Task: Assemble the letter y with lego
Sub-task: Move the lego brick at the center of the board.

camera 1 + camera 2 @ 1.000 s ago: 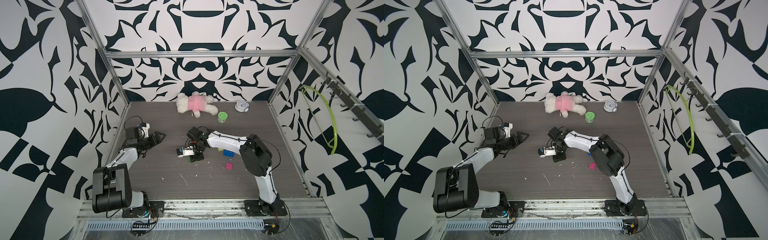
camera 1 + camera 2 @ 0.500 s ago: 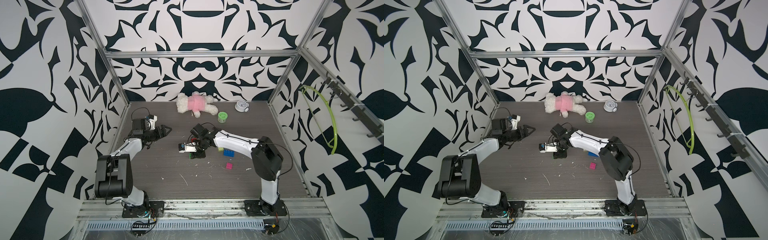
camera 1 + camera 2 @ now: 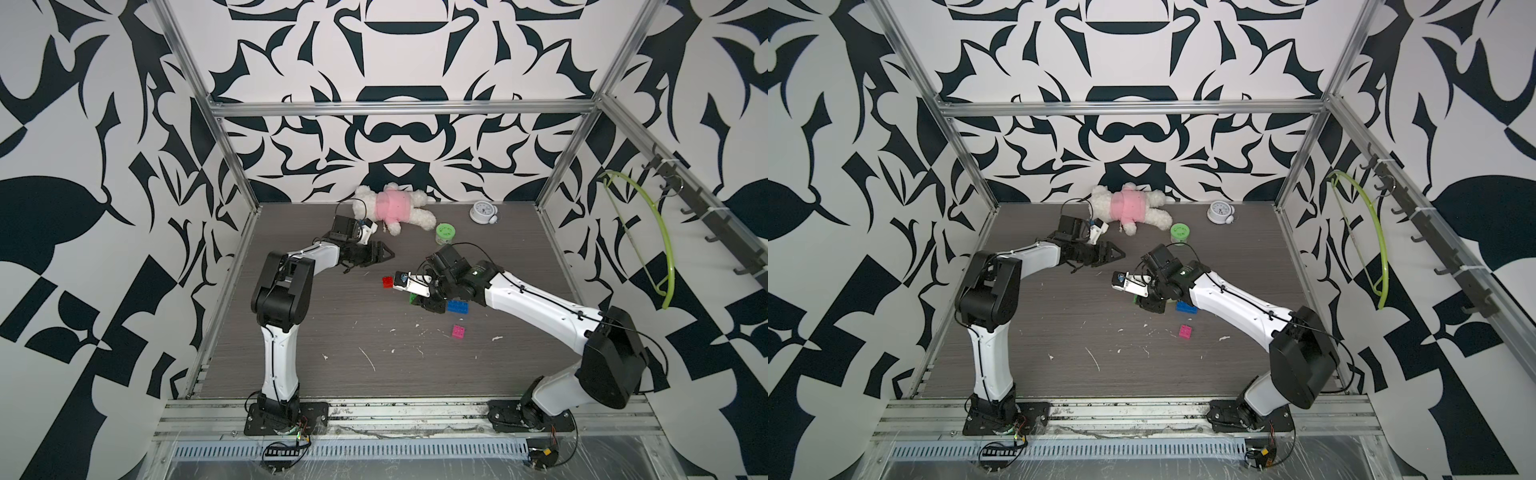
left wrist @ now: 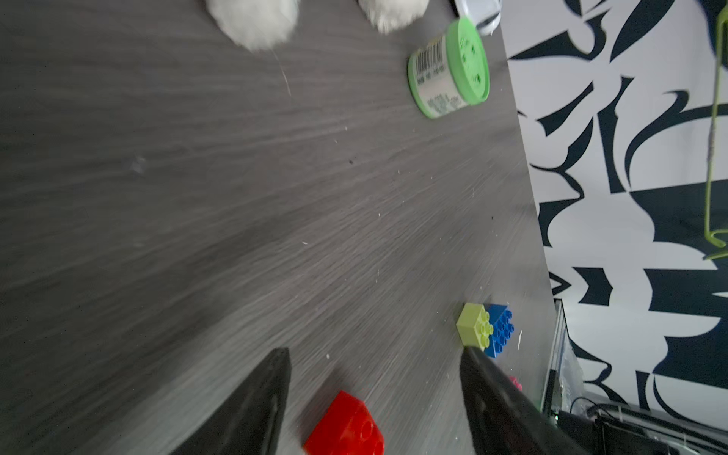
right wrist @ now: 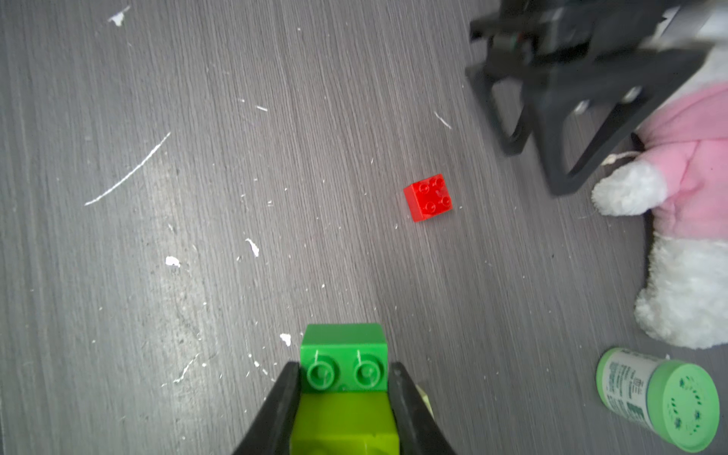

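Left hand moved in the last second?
Yes, the left hand has swung rightward in both top views, ending much closer to the plush toy.

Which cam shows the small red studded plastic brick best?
Right wrist: the small red studded plastic brick sits whole, four studs sharp. Left wrist crops it at the frame edge; in a top view it is tiny.

The left arm reaches forward and low, the left end effector [image 4: 374, 354] with fingers spread, while the right arm stretches inward, the right end effector [image 5: 343, 368] pinched tight.
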Controlling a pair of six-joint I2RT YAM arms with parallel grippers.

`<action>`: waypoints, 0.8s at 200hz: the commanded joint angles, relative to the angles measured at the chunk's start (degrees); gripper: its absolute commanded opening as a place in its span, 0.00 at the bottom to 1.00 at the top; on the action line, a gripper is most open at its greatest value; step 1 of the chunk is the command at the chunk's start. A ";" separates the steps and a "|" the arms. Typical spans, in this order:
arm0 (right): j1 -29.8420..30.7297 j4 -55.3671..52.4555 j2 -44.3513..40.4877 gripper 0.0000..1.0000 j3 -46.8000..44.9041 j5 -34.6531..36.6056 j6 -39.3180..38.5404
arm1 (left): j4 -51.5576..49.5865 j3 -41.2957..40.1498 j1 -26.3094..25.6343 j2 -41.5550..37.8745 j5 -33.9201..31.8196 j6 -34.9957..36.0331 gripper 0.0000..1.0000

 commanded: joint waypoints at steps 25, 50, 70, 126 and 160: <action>0.10 1.10 -2.12 0.34 -0.88 0.96 1.42 | -3.79 1.09 -3.21 1.88 1.37 2.06 0.73; 0.10 1.16 -2.14 0.34 -1.07 0.63 1.27 | -4.89 0.65 -4.44 2.14 2.43 3.28 0.73; 0.10 1.31 -2.32 0.34 -1.31 0.44 1.08 | -5.41 -0.10 -5.04 2.06 3.13 3.64 0.73; 0.09 1.55 -2.23 0.33 -1.84 0.32 0.91 | -6.00 -3.74 -5.98 -0.71 4.90 5.18 0.73; 0.01 1.94 -1.71 0.33 -2.26 0.07 0.66 | -5.21 -6.14 -6.78 -1.62 7.41 5.62 0.73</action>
